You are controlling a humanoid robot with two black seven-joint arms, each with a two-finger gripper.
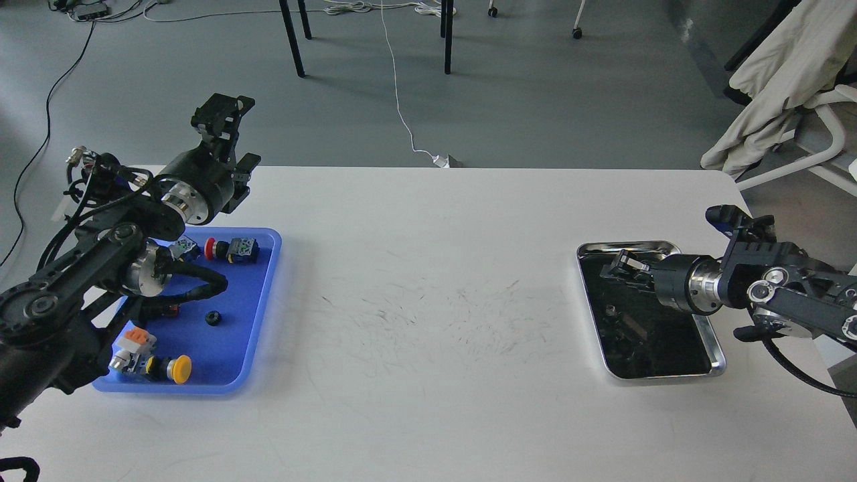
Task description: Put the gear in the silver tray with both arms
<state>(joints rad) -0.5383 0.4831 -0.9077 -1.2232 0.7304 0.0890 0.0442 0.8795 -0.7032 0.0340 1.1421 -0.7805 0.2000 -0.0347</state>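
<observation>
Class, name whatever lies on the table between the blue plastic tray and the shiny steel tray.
Nothing: the head view shows only bare, scuffed white tabletop between the blue plastic tray and the shiny steel tray.

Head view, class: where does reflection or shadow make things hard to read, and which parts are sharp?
In the head view, the silver tray has a dark mirror-like bottom, so the right gripper above it blends in; the blue tray throws a faint blue glow on the white table; light is soft and even, shadows weak; table scuffs look sharp.
</observation>
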